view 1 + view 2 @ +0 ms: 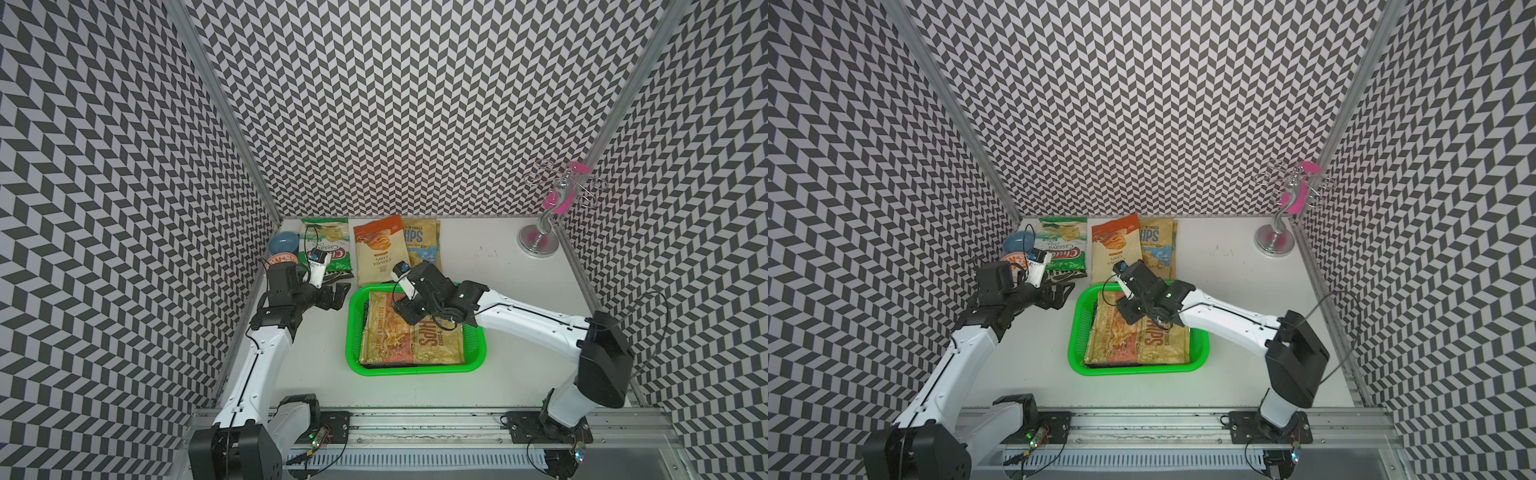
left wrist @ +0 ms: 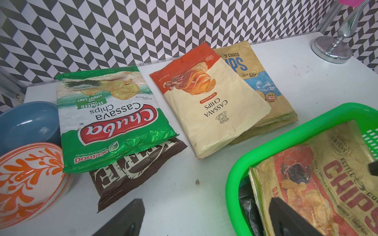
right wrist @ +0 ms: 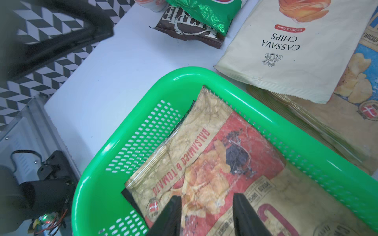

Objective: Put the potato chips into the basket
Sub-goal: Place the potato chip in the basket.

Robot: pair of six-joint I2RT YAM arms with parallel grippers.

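Note:
The green basket (image 1: 353, 332) (image 1: 1073, 345) sits mid-table with a tan and red CHIPS bag (image 1: 399, 345) (image 3: 214, 163) lying flat on top and a dark bag under it. My right gripper (image 3: 207, 197) (image 1: 401, 311) hovers open over that bag's far left part, with nothing between its fingers. Behind the basket lie more chips: a green Chuba bag (image 1: 326, 245) (image 2: 110, 114) on a brown Kettle bag (image 2: 133, 171), and a beige-orange cassava bag (image 1: 380, 249) (image 2: 214, 106) on a tan and blue CHIPS bag (image 1: 426, 245). My left gripper (image 1: 338, 297) (image 2: 206, 201) is wide open over bare table, between the Kettle bag and the basket.
A blue bowl (image 1: 283, 245) and an orange-patterned bowl (image 1: 280, 262) stand at the far left by the wall, next to the Chuba bag. A chrome stand (image 1: 540, 241) with pink pieces is in the far right corner. Patterned walls close in three sides.

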